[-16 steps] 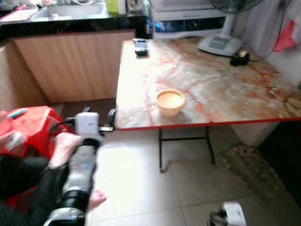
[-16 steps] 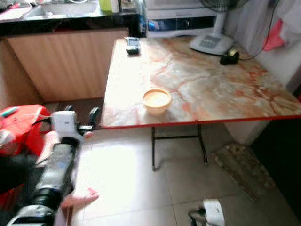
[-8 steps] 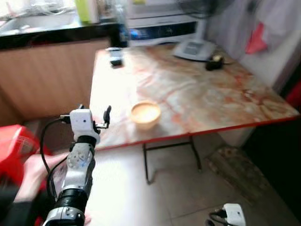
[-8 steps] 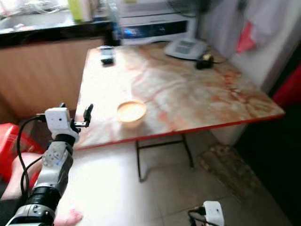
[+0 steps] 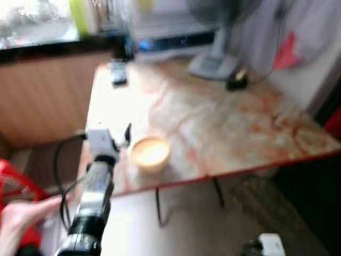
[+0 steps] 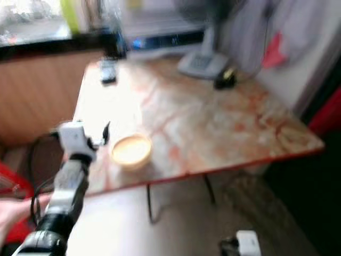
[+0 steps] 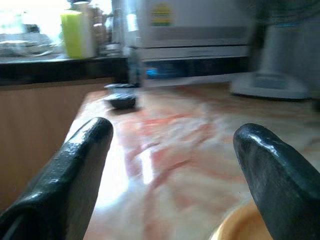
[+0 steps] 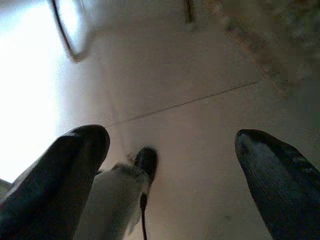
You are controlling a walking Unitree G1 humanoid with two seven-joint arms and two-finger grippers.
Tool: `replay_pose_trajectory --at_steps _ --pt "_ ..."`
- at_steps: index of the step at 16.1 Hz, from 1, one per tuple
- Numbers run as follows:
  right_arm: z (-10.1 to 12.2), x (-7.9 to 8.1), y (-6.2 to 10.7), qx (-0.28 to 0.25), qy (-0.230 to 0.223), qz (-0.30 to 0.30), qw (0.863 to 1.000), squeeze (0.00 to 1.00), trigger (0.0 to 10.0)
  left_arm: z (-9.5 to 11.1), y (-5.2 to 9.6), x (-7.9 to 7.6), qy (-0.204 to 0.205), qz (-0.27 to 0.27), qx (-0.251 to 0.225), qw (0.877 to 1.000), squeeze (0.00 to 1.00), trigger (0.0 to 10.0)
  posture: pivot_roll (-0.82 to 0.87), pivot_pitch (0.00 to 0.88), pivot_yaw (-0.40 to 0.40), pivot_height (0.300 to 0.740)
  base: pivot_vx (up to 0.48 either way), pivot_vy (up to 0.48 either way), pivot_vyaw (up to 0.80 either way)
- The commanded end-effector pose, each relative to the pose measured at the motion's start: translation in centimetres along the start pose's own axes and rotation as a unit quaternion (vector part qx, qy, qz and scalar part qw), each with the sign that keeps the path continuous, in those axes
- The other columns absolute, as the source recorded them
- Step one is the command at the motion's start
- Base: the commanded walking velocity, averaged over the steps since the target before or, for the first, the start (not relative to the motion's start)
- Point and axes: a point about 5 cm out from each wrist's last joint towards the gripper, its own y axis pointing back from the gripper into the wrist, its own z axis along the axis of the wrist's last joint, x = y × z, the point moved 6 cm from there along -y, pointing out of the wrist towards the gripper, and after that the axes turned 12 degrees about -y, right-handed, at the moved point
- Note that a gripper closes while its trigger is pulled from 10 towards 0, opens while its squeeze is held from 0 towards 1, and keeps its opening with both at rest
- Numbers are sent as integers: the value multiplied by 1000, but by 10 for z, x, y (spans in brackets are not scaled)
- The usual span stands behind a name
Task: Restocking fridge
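Note:
A pale yellow bowl [image 5: 151,153] sits near the front left edge of the marble-patterned table [image 5: 229,122]. My left gripper [image 5: 116,137] is raised over that edge, just left of the bowl. In the left wrist view this gripper [image 7: 172,150] is open, nothing between its fingers [image 7: 70,175], and the bowl's rim [image 7: 240,227] shows beside one fingertip. My right arm [image 5: 265,245] hangs low. Its gripper [image 8: 170,165] is open above the tiled floor. The picture is blurred.
At the table's far side are a fan base [image 5: 213,65], a small black object [image 5: 237,81] and a dark remote-like thing [image 5: 118,79]. A dark counter with a green bottle [image 5: 80,16] runs behind. A person's hand [image 5: 21,218] and a red object [image 5: 10,186] are lower left.
The camera has swung and drawn closer to the table. My left arm has moved forward, from beside the red object to the table's edge next to the bowl.

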Motion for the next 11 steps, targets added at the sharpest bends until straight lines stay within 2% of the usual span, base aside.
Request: replay_pose_trajectory --at_steps 1,4,6,7,9,11 --pt "5 10 -3 -6 2 11 1000 0 10000 5 -2 13 -5 12 -8 1000 0 10000 4 0 -6 740 311 0 0" --pt "5 10 -3 -6 3 11 1000 0 10000 1 0 3 19 -16 -1 1000 0 10000 5 0 -5 740 0 0 0" --pt "5 10 -3 -6 3 12 1000 0 10000 -7 4 -4 94 -30 18 995 0 10000 5 0 -5 740 0 0 0" --pt "5 10 -3 -6 3 12 1000 0 10000 -8 6 -7 113 -40 19 993 0 10000 7 0 -5 740 0 0 0" --pt "6 10 -3 -6 4 11 1000 0 10000 -9 8 -8 133 -51 20 990 0 10000 8 0 -4 740 0 0 0" --pt "6 10 -3 -7 4 12 1000 0 10000 -9 8 -7 131 -52 19 990 0 10000 10 0 -3 740 0 0 0"
